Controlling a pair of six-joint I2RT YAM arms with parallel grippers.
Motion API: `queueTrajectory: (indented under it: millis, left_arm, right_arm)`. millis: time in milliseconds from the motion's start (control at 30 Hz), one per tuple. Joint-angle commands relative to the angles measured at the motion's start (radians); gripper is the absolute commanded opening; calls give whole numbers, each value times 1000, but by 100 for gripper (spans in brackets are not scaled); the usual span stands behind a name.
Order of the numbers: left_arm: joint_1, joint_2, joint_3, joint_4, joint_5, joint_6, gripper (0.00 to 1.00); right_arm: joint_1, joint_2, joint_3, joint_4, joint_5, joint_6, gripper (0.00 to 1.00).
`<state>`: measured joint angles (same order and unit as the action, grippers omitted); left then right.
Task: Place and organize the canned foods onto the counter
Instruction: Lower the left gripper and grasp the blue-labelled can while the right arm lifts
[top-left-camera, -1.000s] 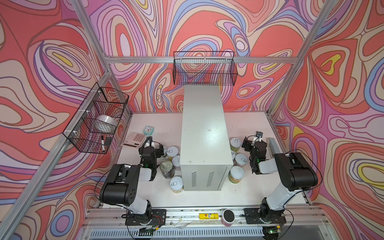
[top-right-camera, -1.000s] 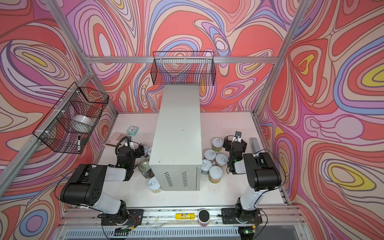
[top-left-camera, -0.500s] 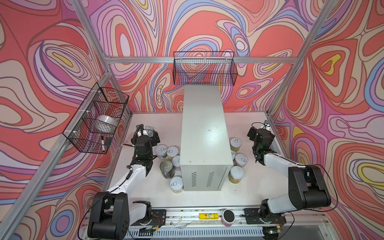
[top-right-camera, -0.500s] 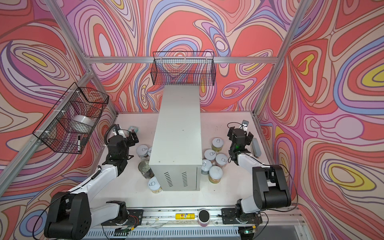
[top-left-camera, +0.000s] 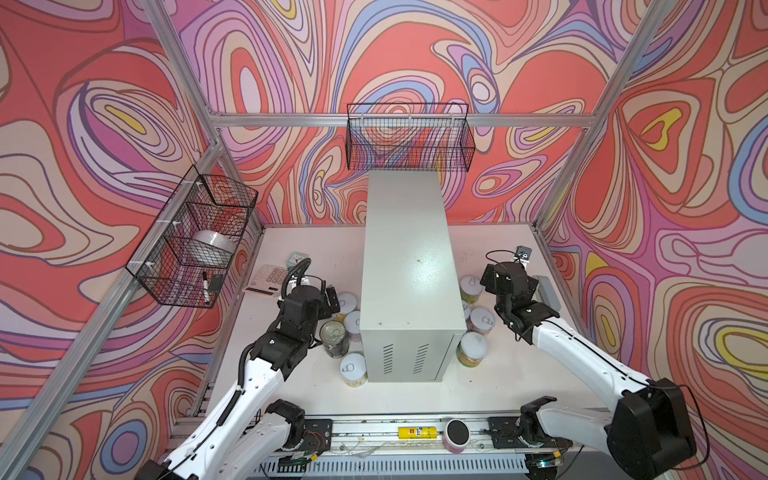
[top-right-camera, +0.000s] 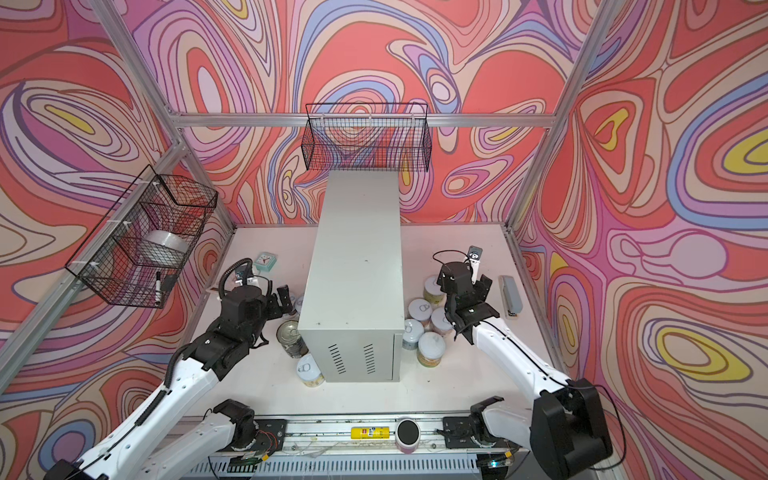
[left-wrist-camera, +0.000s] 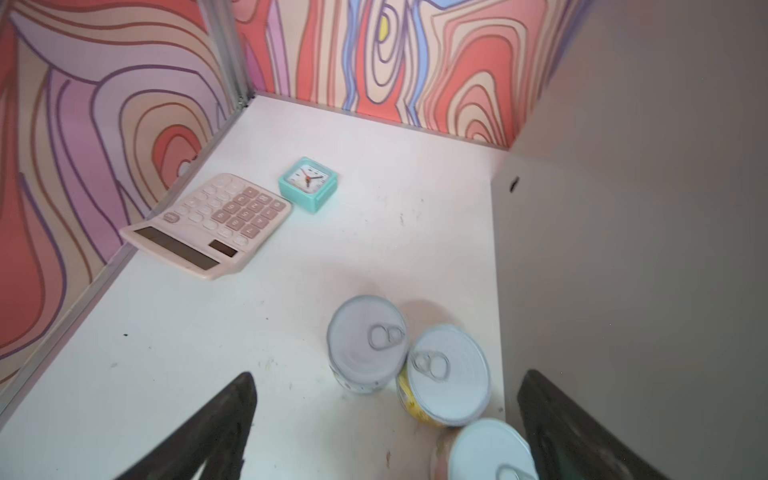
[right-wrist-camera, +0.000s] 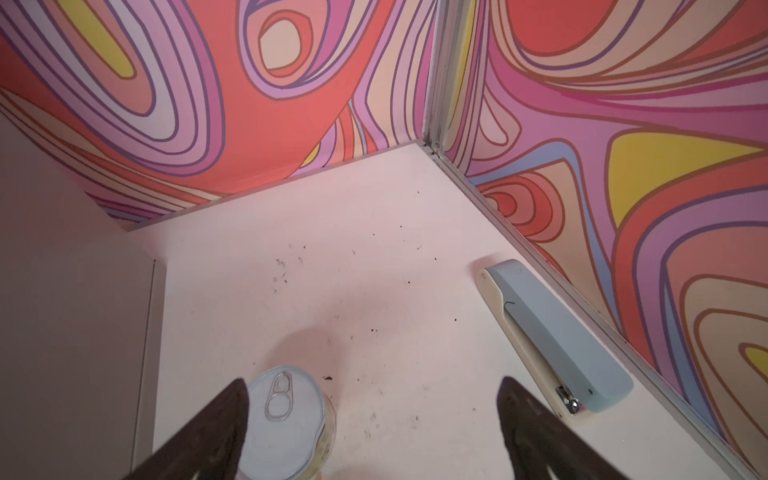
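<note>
Counter (top-left-camera: 409, 266) top bare. All tins on tabletop (top-left-camera: 316, 399), upright, crowded against counter's two sides. Left gripper (left-wrist-camera: 386, 380) spread wide, empty, above left cans (left-wrist-camera: 368, 340). Right gripper (right-wrist-camera: 372, 384) equally wide, empty, yellow-label can (right-wrist-camera: 286, 411) below, close to one finger. Wide spread probably to clear can girth. Judgement: first picks pending, nothing placed.

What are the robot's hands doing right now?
Left gripper: open, holding nothing.
Right gripper: open, holding nothing.
</note>
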<state>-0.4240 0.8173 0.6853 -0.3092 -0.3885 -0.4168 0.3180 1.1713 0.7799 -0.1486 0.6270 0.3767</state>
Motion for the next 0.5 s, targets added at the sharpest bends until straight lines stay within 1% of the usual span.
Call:
queueTrajectory:
  millis: [0,33,133,300,467]
  left_arm:
    - [-27,-35,29,-167,-31,-39,100]
    - [-28,-38,39,-192,-30,-47,100]
    - [-32,-45,59,-258,-34,-76,100]
    - [-36,-49,85,-360,-30,-141,96]
    - [-50,-70,61,-432,27,-226,95]
  right_arm:
    - [9,-72,13,-137,-91,50,96]
    - [11,-96,3,-135,-127,50,96]
    - [19,-148,-6,-175,-168,75,96]
    - [23,-188,-19,-265,-190,102,95]
    - [24,-186,-41,-304,-230,119,95]
